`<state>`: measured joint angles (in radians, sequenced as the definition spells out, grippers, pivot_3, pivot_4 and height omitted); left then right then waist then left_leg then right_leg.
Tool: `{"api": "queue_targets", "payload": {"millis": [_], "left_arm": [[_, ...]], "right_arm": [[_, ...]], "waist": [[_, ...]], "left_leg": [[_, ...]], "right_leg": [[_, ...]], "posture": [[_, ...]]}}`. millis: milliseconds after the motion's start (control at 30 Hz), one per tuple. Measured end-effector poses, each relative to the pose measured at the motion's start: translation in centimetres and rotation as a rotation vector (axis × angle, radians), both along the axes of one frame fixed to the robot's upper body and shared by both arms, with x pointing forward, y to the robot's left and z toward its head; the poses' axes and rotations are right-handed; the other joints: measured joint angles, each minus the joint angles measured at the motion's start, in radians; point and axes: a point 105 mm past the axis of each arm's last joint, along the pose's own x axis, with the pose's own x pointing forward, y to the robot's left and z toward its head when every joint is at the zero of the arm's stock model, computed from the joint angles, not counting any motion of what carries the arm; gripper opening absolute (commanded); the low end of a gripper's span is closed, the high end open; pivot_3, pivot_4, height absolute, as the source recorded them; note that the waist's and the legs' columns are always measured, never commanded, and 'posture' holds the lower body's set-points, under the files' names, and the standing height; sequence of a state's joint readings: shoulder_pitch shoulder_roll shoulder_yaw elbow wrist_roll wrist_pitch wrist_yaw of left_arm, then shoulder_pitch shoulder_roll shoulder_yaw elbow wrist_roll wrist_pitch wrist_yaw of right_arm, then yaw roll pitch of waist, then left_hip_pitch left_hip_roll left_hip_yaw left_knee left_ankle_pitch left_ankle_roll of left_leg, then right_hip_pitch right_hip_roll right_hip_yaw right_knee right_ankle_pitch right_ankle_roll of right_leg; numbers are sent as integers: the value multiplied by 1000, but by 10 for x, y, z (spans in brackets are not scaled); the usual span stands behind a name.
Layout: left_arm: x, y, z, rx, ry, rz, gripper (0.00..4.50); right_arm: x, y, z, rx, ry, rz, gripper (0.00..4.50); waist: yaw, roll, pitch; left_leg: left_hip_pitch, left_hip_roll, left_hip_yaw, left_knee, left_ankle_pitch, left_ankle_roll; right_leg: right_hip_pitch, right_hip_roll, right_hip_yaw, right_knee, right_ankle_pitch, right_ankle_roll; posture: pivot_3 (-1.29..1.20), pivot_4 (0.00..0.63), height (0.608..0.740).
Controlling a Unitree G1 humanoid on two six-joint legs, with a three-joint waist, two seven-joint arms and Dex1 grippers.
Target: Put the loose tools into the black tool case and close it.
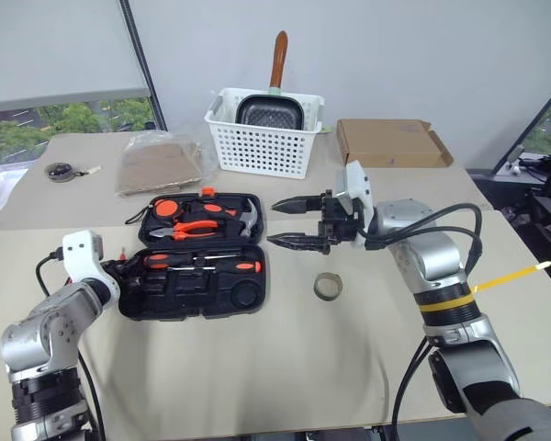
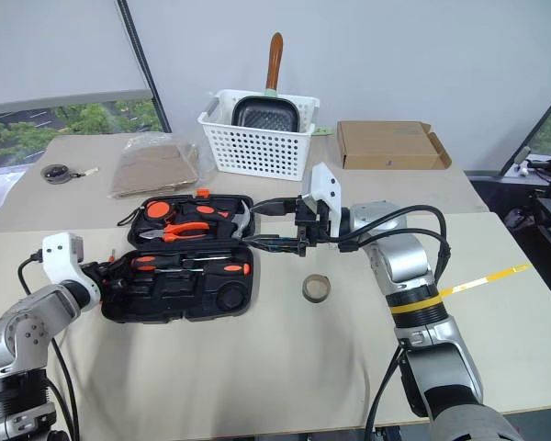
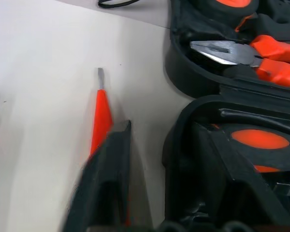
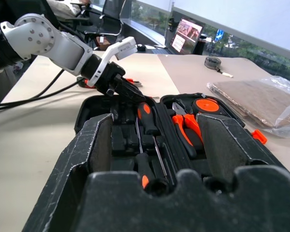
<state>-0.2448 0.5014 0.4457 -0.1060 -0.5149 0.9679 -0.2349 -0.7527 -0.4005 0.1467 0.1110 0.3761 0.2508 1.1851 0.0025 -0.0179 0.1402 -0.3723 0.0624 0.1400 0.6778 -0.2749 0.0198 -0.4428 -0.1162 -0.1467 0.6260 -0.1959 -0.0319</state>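
The left gripper [image 3: 116, 159] is closing its part-open jaws near the slim orange screwdriver [image 3: 101, 113] beside the black tool case [image 1: 197, 299]. The right gripper [image 1: 289, 223] is hovering above the bench [image 1: 285, 367], jaws spread and empty.

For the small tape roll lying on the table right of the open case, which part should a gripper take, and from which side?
Take the tape roll across its ring wall, coming straight down from above. It lies flat on the table with its hole facing up and bare surface all round it, so one finger could go into the hole and the other outside. The open right gripper hangs nearest.
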Motion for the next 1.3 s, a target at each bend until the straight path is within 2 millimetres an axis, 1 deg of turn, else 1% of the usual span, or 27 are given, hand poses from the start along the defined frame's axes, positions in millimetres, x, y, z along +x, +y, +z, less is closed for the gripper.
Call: {"api": "queue_targets", "payload": {"millis": [33,133,233,300,567,700,733,833,1133,1300], "left_arm": [[1,-2,0,0,0,-11,43],[4,-10,1,4,-1,-40,43],[5,-12,1,7,1,-47,43],[6,-14,0,11,3,-55,43],[9,-26,2,35,1,-95,43],[10,-36,2,52,-2,-129,43],[10,-38,3,53,-2,-135,43],[12,-49,2,50,-2,-166,43],[13,-80,2,39,-1,-241,43],[12,-91,1,27,3,-244,43]], "right_arm": [[0,0,-1,1,2,-2,3199],[0,-1,-5,5,15,-12,3199],[1,-1,-6,5,19,-16,3199],[1,-2,-6,6,19,-20,3199],[2,-2,-8,12,23,-38,3199],[2,-3,-8,12,23,-40,3199],[2,-3,-8,12,23,-41,3199],[2,-3,-8,12,23,-42,3199],[3,-4,-8,10,22,-45,3199],[3,-5,-8,6,19,-48,3199]], "waist": [[3,0,0],[14,0,0],[14,0,0],[14,0,0],[27,0,0],[40,0,0],[42,0,0],[47,0,0],[51,0,0],[51,0,0]], "left_leg": [[0,-1,0,0,0,0],[-1,-3,0,1,-1,1],[-1,-7,-1,1,-1,2],[-1,-10,-3,1,-2,3],[-2,-15,-3,2,-3,7],[-4,-15,-4,2,-4,8],[-4,-16,-4,2,-2,11],[-5,-17,-5,2,-2,13],[-7,-21,-6,3,-1,19],[-6,-21,-7,3,0,20]], "right_leg": [[0,-1,0,0,0,0],[1,-3,-1,-1,0,0],[1,-7,-1,0,-1,1],[1,-10,-1,1,-5,7],[3,-16,-2,0,-5,8],[3,-17,-3,-1,-4,7],[3,-17,-3,-1,-4,7],[3,-19,-4,-2,-4,7],[4,-23,-6,-2,-6,12],[5,-23,-6,-2,-6,12]], "posture": [[0,150,700],[0,150,700],[0,150,700],[0,150,700],[0,150,700],[0,150,700],[0,150,700],[0,150,700],[0,150,700],[0,150,700]]}}
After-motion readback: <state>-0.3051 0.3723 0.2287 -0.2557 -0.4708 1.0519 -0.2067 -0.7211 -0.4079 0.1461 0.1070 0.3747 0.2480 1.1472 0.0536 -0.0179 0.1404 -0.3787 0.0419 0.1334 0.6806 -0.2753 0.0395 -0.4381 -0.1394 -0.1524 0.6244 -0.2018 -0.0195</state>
